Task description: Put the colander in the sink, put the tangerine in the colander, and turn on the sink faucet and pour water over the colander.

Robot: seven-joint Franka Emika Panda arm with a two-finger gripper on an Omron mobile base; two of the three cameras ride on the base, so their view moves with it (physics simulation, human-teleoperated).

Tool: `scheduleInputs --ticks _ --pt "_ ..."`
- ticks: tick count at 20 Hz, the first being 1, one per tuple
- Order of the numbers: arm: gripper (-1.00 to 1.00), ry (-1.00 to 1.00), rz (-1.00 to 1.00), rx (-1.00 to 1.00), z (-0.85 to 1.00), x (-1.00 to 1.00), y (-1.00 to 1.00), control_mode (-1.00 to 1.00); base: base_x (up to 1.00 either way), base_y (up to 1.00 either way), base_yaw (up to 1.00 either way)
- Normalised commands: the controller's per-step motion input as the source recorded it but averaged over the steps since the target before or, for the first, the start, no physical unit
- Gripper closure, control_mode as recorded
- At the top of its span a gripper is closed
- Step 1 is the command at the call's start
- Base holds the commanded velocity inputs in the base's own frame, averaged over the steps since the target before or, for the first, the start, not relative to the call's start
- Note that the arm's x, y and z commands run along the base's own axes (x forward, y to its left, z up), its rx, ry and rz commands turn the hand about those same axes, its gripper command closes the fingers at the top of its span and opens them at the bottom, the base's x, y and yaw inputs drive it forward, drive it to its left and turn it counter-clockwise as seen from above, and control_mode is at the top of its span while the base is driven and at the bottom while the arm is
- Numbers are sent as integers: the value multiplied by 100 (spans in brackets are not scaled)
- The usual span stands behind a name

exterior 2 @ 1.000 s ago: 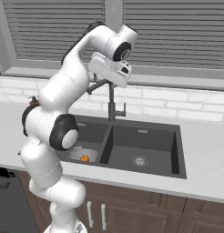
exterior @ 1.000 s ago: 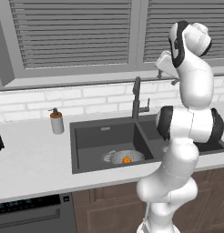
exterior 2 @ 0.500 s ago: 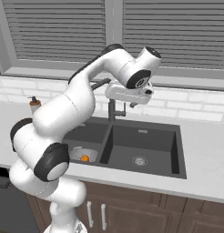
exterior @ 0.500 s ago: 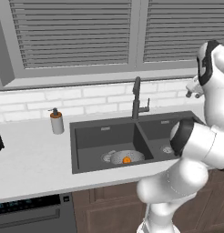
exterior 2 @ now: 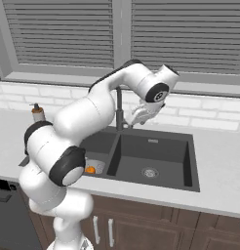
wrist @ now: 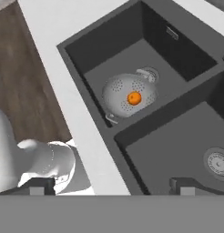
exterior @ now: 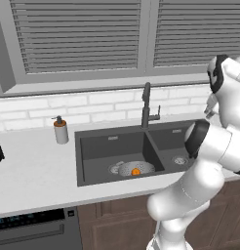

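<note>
The colander [wrist: 127,96] sits in the left basin of the dark sink [wrist: 145,120], with the tangerine [wrist: 134,98] inside it. Both also show in the left base view: colander [exterior: 135,168], tangerine [exterior: 135,171]. In the right base view my arm hides much of the colander [exterior 2: 96,167]; the tangerine [exterior 2: 90,170] peeks out. The sink faucet [exterior: 146,105] stands behind the divider. My gripper [exterior 2: 137,117] hangs open and empty just right of the faucet [exterior 2: 120,110], above the back of the right basin. In the hand view the gripper [wrist: 112,186] has its tips far apart.
A soap pump bottle [exterior: 60,130] stands on the white counter [exterior: 39,171] left of the sink [exterior: 92,146]. The right basin has a round drain [wrist: 217,161]. A tiled wall and a shuttered window rise behind. A dishwasher front [exterior: 29,229] sits below left.
My arm has swung to the right and the hand has come down from above the faucet to beside it. Colander and tangerine have not moved.
</note>
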Motion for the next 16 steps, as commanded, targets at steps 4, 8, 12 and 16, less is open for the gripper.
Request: scheduleInputs --ticks 4,8,12,16 --pt "-100 -49 78 4 -36 5 -19 -100 0 0 0" --pt "-100 -44 30 19 -25 0 4 -100 0 0 0" --pt "-100 -39 10 46 -23 0 -5 -100 0 0 0" --pt "-100 -8 8 38 0 32 -32 -100 0 0 0"
